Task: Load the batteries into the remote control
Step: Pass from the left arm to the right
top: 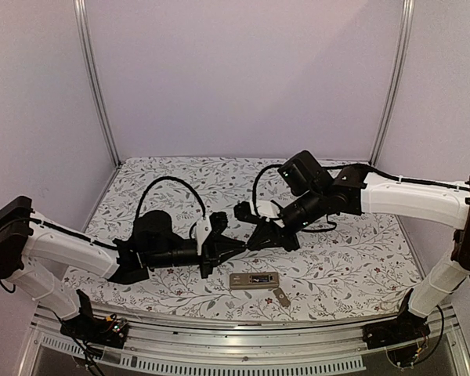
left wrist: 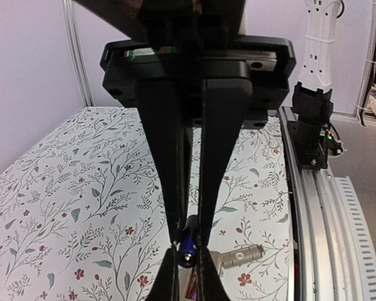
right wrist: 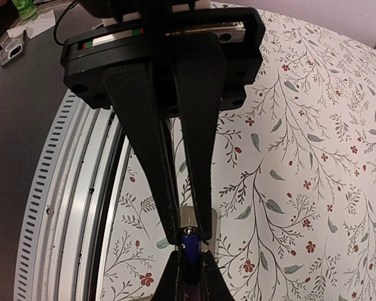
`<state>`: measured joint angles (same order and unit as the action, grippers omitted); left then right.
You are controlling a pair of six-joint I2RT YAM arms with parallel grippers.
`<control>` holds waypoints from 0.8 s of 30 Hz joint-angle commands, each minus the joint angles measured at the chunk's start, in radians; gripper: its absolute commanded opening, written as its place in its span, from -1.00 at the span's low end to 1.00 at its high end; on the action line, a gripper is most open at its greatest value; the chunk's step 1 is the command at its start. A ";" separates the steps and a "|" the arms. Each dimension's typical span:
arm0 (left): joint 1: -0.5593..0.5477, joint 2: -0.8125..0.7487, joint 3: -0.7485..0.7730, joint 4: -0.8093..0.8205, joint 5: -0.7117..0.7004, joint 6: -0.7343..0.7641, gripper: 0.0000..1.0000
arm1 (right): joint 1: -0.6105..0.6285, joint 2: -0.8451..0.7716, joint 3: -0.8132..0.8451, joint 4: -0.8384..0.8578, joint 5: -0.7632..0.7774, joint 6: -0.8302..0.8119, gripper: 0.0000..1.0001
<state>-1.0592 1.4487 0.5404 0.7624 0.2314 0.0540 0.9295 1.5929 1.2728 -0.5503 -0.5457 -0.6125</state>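
Your left claw [left wrist: 188, 243] and right claw [right wrist: 187, 237] both pinch 1 battery [right wrist: 189, 243], probably regripping it for insertion. The remote control [top: 253, 280] lies lower centre, on the tabletop [top: 360, 258].

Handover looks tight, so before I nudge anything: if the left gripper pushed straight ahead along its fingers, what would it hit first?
The right gripper, almost at once. Its fingertips face the left gripper tip to tip, and both seem shut on the same battery.
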 commanded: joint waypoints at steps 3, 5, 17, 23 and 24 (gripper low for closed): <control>-0.002 -0.015 -0.006 0.014 -0.004 0.010 -1.00 | 0.006 0.001 -0.002 0.012 0.021 0.010 -1.00; -0.004 -0.014 -0.008 0.016 -0.004 0.009 -1.00 | 0.006 0.001 -0.005 0.012 0.021 0.011 -1.00; 0.000 -0.021 -0.004 -0.002 0.002 0.021 -1.00 | 0.011 -0.004 -0.003 0.011 0.052 0.011 -0.88; 0.000 -0.021 -0.003 0.003 0.002 0.020 -1.00 | 0.013 -0.010 -0.008 0.010 0.059 0.009 -0.88; 0.000 -0.022 -0.002 0.004 0.001 0.020 -1.00 | 0.013 -0.010 -0.010 0.010 0.063 0.009 -0.81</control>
<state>-1.0592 1.4475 0.5404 0.7605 0.2272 0.0597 0.9363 1.5929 1.2724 -0.5465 -0.5144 -0.6151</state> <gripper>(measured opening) 0.035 0.062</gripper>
